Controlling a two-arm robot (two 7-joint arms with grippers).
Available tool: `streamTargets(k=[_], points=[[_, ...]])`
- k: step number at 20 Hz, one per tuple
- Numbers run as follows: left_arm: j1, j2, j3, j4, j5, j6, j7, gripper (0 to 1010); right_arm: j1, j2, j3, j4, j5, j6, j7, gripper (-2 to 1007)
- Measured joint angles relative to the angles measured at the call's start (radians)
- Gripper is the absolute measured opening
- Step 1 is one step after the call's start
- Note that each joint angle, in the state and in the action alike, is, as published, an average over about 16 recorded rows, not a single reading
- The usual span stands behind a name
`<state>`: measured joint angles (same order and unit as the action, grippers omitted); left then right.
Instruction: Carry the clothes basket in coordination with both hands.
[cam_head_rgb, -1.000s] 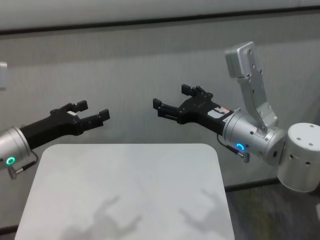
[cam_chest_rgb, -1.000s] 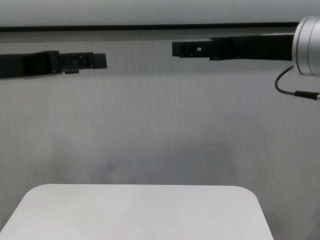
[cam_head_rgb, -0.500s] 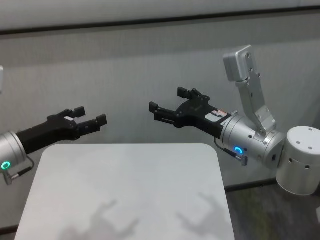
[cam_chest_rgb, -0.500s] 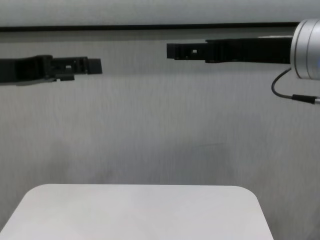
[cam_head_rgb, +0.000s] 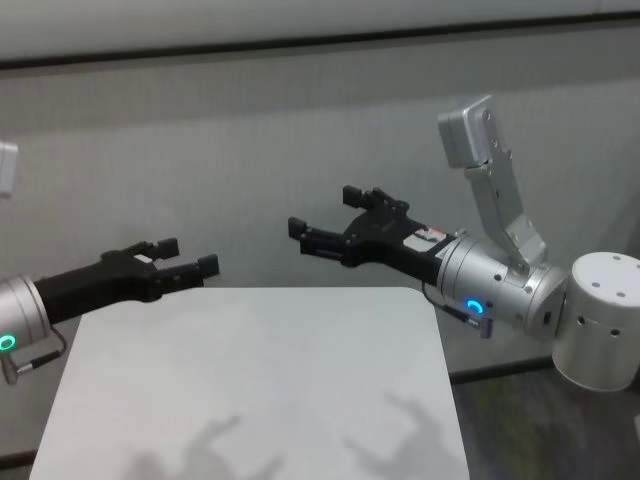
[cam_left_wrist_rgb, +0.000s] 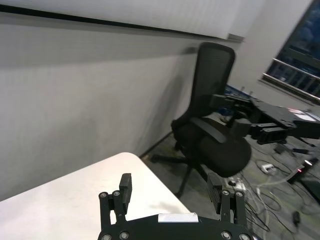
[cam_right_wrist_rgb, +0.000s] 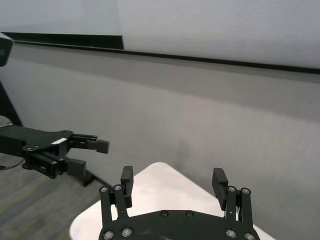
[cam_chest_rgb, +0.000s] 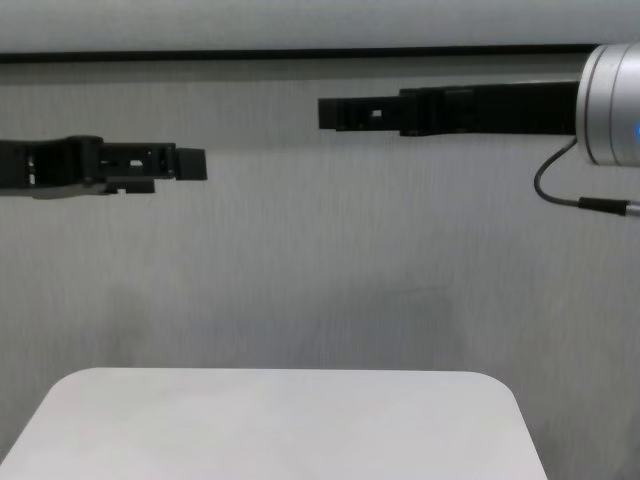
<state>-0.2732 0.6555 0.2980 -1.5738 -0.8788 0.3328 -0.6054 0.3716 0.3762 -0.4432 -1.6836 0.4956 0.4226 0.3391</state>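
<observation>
I see a grey wall (cam_head_rgb: 250, 150) filling the background, with a dark strip running along its top. In front of me stands a white bench (cam_head_rgb: 250, 390) with rounded corners, its top showing only faint shadows of my arms. The basket does not appear in any view, so I cannot say where it is. In the left wrist view a black office chair (cam_left_wrist_rgb: 212, 125) stands on the floor beyond the bench's corner. My right arm (cam_head_rgb: 510, 290) reaches in from the right, its silver joint lit by a blue ring. My right gripper (cam_head_rgb: 330, 222) hangs above the bench's far edge, jaws spread and holding nothing. My left gripper (cam_head_rgb: 185, 262) hovers lower, over the far left corner, jaws also spread and holding nothing. The two grippers point toward each other, well apart.
</observation>
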Motion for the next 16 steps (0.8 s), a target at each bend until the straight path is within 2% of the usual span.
streamTargets(k=[4, 9, 16], points=[[-0.003, 0.013, 0.013, -0.002, -0.007, -0.008, -0.017, 1000, 0.0, 0.008, -0.009, -0.003, 0.028, 0.013, 0.017, 1001], [-0.005, 0.024, 0.027, -0.002, -0.01, -0.04, -0.036, 1000, -0.003, 0.017, -0.018, -0.005, 0.07, 0.034, 0.039, 1000], [-0.008, 0.034, 0.041, -0.001, -0.012, -0.08, -0.038, 1000, -0.005, 0.023, -0.028, -0.002, 0.119, 0.055, 0.056, 1000]])
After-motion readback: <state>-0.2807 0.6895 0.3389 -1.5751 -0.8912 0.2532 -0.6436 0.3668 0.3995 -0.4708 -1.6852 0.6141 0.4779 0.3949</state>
